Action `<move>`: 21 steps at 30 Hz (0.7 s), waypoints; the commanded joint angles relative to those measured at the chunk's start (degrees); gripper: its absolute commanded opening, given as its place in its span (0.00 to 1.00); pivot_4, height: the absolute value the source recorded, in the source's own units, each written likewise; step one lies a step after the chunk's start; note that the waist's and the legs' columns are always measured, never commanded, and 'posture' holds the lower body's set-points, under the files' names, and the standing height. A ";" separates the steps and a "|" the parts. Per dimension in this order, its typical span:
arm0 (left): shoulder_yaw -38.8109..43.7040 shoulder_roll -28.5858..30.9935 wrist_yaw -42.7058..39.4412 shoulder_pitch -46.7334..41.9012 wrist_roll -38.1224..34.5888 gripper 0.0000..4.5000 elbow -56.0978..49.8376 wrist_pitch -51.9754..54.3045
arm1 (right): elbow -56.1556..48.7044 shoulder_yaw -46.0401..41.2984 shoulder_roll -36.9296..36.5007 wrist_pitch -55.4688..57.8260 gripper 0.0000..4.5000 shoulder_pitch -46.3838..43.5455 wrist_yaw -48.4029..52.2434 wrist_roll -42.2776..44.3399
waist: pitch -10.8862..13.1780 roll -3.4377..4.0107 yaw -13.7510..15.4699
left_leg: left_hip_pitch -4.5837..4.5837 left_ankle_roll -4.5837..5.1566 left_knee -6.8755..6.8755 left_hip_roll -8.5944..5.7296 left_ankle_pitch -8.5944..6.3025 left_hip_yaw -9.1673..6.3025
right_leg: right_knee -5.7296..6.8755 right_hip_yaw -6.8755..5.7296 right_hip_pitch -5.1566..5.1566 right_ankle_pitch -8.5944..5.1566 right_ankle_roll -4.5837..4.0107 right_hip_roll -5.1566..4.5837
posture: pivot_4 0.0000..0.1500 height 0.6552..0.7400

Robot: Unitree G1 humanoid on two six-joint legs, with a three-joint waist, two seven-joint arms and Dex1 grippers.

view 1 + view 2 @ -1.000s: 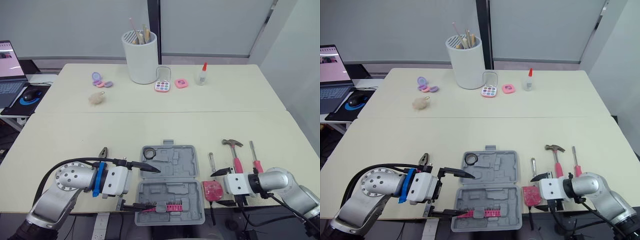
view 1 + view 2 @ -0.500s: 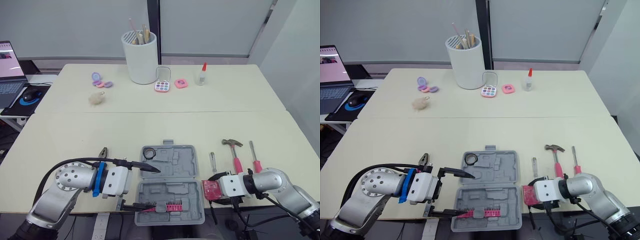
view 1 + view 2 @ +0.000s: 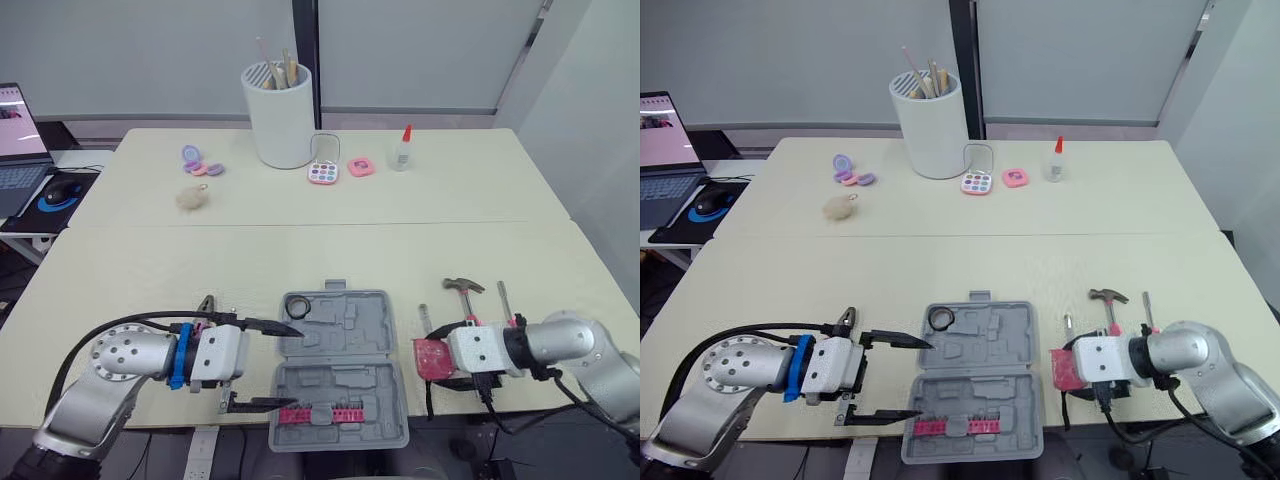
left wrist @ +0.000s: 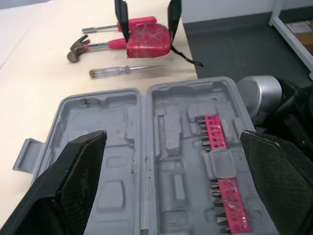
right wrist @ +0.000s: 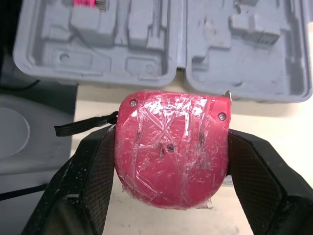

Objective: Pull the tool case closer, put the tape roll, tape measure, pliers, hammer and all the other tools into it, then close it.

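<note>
Beside the tool case [image 3: 345,338], right hand [image 3: 433,359] now grips tape measure [image 5: 171,147].

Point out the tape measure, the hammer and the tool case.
tape measure [image 5: 171,147]: right wrist view, middle of its red body.
hammer [image 4: 99,46]: left wrist view, metal shaft.
tool case [image 3: 355,325]: left eye view, bare far half.

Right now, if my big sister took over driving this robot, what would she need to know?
Left gripper: open, hovering at the tool case's left side.
Right gripper: shut on the tape measure, just right of the case.
Done: the case is close and open; the tape roll is in it.
Left: put the tape measure in, then the pliers left of the case, the hammer and two screwdrivers on its right; then close the lid.
</note>
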 commanded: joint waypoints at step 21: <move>-1.66 -1.62 7.41 -7.71 4.73 1.00 3.76 8.17 | 29.75 28.31 22.74 10.14 0.68 -38.86 3.47 -13.66 | 0.02 0.00 -0.12 | -0.36 0.01 0.02 -0.02 0.00 0.08 | 0.05 0.10 -0.44 -0.02 -0.08 -0.04 | 1.00 0.96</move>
